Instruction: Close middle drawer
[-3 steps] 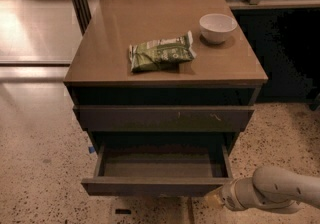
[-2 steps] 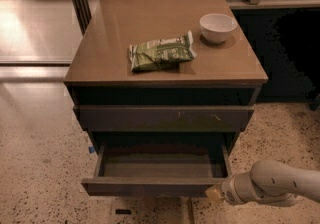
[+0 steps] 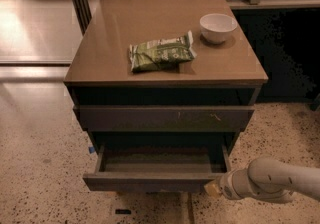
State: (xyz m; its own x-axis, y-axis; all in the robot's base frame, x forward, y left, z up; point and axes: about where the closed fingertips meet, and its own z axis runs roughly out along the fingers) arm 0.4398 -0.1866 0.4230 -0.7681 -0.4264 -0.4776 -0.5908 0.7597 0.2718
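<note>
Over the last second the arm [image 3: 280, 180] has crept in from the lower right. Its gripper [image 3: 214, 188] now sits at the right end of the middle drawer [image 3: 150, 182] front, touching it or just short of it. Earlier it hung a little lower and further out.

The drawer itself has moved slightly inward. It is pulled well out of the cabinet, below the scratched drawer front [image 3: 165, 118], with its brownish floor exposed. By my reading the approach is done and the push has barely begun. Nearly the whole closing stroke remains.

Only a pale yellowish tip of the gripper shows past the white wrist, so I cannot tell whether it is open or closed. Nothing appears to be held.

Whether the tip presses the flat front or the corner edge is also unclear, and an off-centre push could skew the drawer. Whatever lies beneath the open drawer is hidden.

On the worktop [image 3: 105, 53], 1 green snack packet [image 3: 161, 53] and 1 white bowl [image 3: 218, 27] sit undisturbed.
</note>
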